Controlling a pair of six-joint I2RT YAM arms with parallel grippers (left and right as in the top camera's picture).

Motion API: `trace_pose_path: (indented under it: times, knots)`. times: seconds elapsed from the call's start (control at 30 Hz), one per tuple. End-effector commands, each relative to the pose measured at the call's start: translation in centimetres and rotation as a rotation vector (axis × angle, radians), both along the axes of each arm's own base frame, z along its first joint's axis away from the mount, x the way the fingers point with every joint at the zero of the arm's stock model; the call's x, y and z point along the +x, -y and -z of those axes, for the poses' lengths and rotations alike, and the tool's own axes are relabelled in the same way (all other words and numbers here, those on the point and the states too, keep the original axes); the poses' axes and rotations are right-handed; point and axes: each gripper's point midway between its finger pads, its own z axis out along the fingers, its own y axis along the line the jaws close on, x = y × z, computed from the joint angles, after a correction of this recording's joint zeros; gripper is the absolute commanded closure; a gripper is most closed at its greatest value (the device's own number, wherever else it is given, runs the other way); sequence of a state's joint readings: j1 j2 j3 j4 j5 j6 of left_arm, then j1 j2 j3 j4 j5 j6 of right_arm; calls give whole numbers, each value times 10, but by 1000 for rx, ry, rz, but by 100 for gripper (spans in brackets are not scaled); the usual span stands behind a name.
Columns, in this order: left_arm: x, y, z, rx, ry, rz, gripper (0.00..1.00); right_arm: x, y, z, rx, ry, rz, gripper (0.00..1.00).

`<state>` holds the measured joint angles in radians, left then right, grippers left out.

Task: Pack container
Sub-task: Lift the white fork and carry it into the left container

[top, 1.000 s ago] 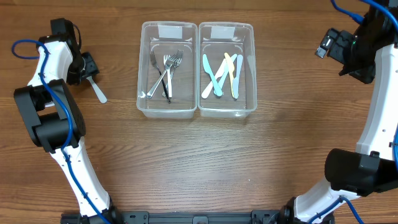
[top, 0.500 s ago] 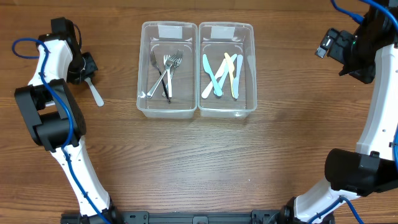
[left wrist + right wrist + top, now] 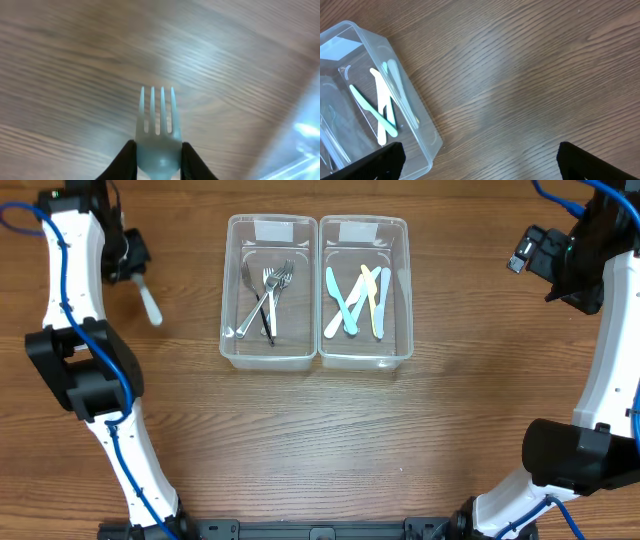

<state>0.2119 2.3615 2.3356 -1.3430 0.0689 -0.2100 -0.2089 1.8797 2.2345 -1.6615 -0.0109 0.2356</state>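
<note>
We see the left gripper (image 3: 158, 151) clenched on a plastic fork (image 3: 158, 125), its 2 dark fingers (image 3: 126, 159) pinching the neck just below the head. Close up, the fork is pale blue and slightly translucent. It has 4 straight, evenly spaced tines that point away from the wrist camera over blurred wood grain. From overhead the fork looks almost white. Its handle sticks out from the gripper toward the near right, at the far left of the table (image 3: 300, 440) and well apart from the bins. The handle is clear of the wood.

The 2 clear plastic bins stand side by side, touching along their long walls, at the far middle of the table. The left bin (image 3: 272, 220) holds a few metal forks (image 3: 268, 300) lying crossed over one another. The right bin (image 3: 363, 221) holds plastic knives (image 3: 355, 300) in teal, cream, yellow and light blue, some also crossed.

The right gripper (image 3: 480, 150) hangs above bare wood at the far right with its jaws spread wide and nothing between them. A corner of the right bin shows at the left edge of its wrist view.
</note>
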Motion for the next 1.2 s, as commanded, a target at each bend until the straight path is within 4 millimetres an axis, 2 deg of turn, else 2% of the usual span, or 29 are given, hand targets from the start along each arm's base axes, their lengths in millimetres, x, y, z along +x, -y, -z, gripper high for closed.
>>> trace_pose_path:
  times: [0.0, 0.13, 0.23, 0.33, 0.5, 0.53, 0.6, 0.67, 0.7, 0.8, 0.87, 0.93, 1.0, 1.07, 1.13, 1.17]
  knots:
    - [18, 79, -67, -133, 163, 220, 89, 1, 2, -1, -8, 4, 8, 0]
    - [26, 133, -108, -75, 270, 367, 89, 1, 3, -1, -9, 7, 9, 0]
    - [26, 164, -122, -27, 306, 426, 89, 1, 3, -1, -9, 7, 8, 0]
    - [25, 194, -115, 11, 299, 475, 90, 2, 3, -1, -9, 7, 9, 0]
    - [23, 245, -84, 6, 266, 566, 89, 3, 3, -1, -10, 12, 9, 0]
    - [23, 250, -79, 4, 260, 575, 86, 3, 3, -2, -10, 15, 9, 0]
    - [21, 260, -62, 6, 234, 582, 72, 6, 4, -3, -12, 28, 9, 0]
    - [18, 262, -47, 13, 205, 569, 48, 9, 4, -4, -15, 39, 9, 0]
    - [17, 262, -42, 12, 192, 569, 40, 10, 4, -4, -16, 43, 9, 0]
    - [14, 261, -42, 12, 182, 566, 28, 13, 5, -5, -19, 58, 9, 0]
    - [15, 258, -51, 13, 197, 560, 21, 15, 5, -6, -20, 68, 9, 0]
    - [17, 256, -70, 14, 231, 555, 16, 19, 6, -8, -21, 84, 8, 0]
    - [19, 253, -99, 20, 292, 547, 13, 20, 5, -8, -18, 89, 6, 0]
    - [18, 239, -135, 76, 361, 516, 13, 20, -3, -12, 10, 102, -47, 0]
    - [12, 225, -167, 126, 418, 485, 12, 19, -11, -18, 24, 126, -103, 0]
    - [4, 217, -191, 148, 462, 466, 11, 19, -16, -24, 29, 144, -131, 0]
